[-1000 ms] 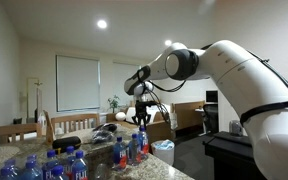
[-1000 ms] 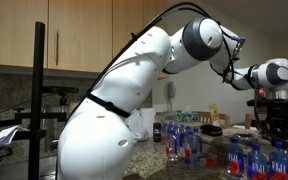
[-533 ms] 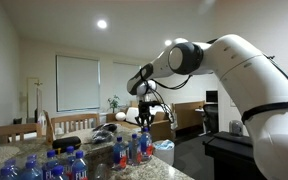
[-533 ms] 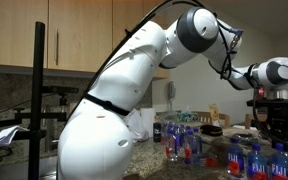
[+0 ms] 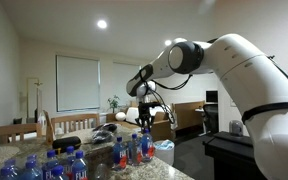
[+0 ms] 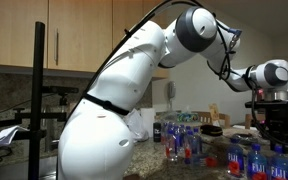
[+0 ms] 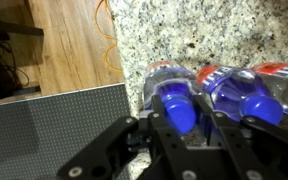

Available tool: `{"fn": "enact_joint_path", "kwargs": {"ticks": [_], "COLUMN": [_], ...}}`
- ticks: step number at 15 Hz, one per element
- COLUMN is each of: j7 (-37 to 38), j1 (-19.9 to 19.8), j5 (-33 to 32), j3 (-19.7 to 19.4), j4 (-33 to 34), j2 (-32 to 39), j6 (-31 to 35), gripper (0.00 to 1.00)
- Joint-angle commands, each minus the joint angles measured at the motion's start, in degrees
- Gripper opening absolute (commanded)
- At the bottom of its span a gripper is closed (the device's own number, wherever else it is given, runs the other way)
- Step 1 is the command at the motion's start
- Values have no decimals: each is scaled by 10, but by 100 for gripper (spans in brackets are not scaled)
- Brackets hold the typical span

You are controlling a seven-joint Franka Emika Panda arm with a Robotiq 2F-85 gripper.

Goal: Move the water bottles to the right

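Clamping a water bottle (image 7: 176, 100): wrist-view jaws.

This is a kitchen in a home. The worktop (image 7: 224, 30) is speckled stone. Wooden cupboards (image 6: 84, 35) hang on the wall above it. Past the worktop's far edge are wooden chairs (image 5: 72, 124), a window (image 5: 76, 82) with a white blind, and a round ceiling light (image 5: 102, 24).
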Motion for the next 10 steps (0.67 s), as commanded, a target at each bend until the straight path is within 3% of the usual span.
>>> {"fn": "enact_joint_path", "kwargs": {"ticks": [1, 10], "j7": [4, 4], "j1": [11, 19], "j5": [-28, -34], "j3": [-5, -2], "j4": [-15, -5], "j2": [-24, -15], "j6": [11, 13], "gripper": [11, 11]}}
